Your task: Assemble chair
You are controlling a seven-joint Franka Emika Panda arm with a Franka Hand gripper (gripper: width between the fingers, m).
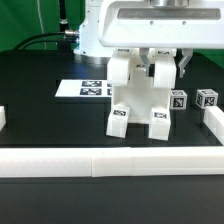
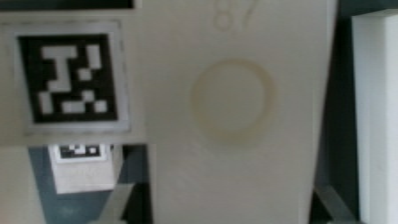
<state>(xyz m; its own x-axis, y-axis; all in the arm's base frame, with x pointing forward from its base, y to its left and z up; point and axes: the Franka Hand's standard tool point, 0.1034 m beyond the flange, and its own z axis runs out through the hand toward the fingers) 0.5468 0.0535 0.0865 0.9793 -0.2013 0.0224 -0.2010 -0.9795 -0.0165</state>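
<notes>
gripper (image 1: 150, 68) over chair (image 1: 135, 100) — tips hidden, grip unclear | wrist view: blurred close-up

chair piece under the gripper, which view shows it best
The exterior view: the whole chair piece stands on two tagged legs under the gripper. The wrist view gives only a blurred close-up of white panel and tag.

A robotics lab, shown by black table (image 1: 40, 125), marker board (image 1: 85, 88), green backdrop (image 1: 20, 15).
</notes>
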